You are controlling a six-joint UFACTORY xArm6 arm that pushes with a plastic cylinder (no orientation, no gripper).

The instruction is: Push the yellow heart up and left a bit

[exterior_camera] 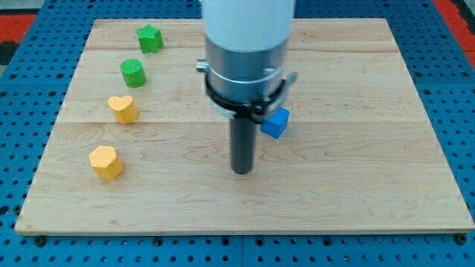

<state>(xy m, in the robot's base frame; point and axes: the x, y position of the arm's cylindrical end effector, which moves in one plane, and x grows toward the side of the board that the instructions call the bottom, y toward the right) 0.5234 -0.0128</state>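
The yellow heart lies on the wooden board at the view's left, about mid-height. My tip rests on the board near the centre, well to the right of and below the heart, not touching any block. A yellow hexagon-like block lies below the heart, at the lower left.
A green star sits at the top left, with a green cylinder below it, just above the heart. A blue cube lies right behind the rod, partly hidden by the arm's body. Blue pegboard surrounds the board.
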